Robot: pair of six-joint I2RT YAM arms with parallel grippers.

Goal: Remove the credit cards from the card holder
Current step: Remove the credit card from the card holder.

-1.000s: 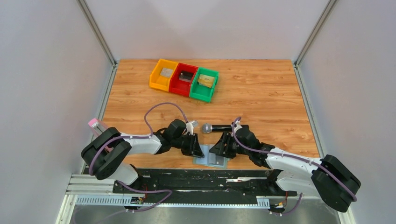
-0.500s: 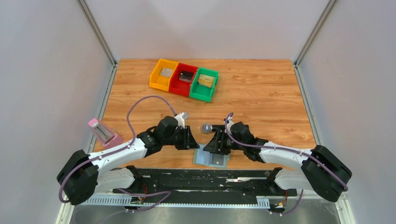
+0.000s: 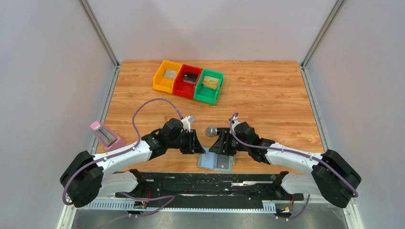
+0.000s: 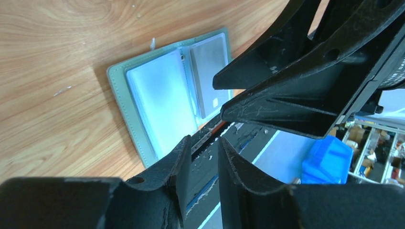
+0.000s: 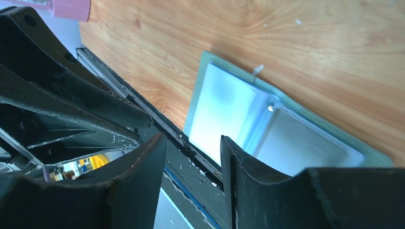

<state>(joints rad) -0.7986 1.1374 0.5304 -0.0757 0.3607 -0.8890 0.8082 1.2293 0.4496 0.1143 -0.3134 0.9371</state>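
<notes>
The card holder (image 3: 210,162) lies open at the table's near edge, pale blue-grey, with two panels. In the left wrist view the holder (image 4: 162,95) shows a clear pocket on the left panel and a grey card (image 4: 209,71) in the right panel. My left gripper (image 3: 199,148) hovers at the holder's far left corner, jaws slightly apart and empty (image 4: 205,148). My right gripper (image 3: 216,148) hovers at its far edge, open and empty (image 5: 193,148), above the holder (image 5: 224,109). A gold-yellow card (image 3: 210,82) lies in the green bin (image 3: 206,96).
A black microphone (image 3: 213,130) lies just beyond both grippers. A yellow bin (image 3: 160,81), a red bin (image 3: 181,88) and the green bin stand in a row at the back, each with a card. A pink object (image 3: 104,135) stands at the left edge. The black rail (image 3: 191,179) runs in front.
Both grippers have drawn back from on top of the holder to its far edge. The left arm has swung out, uncovering the pink object. The holder has not moved.
</notes>
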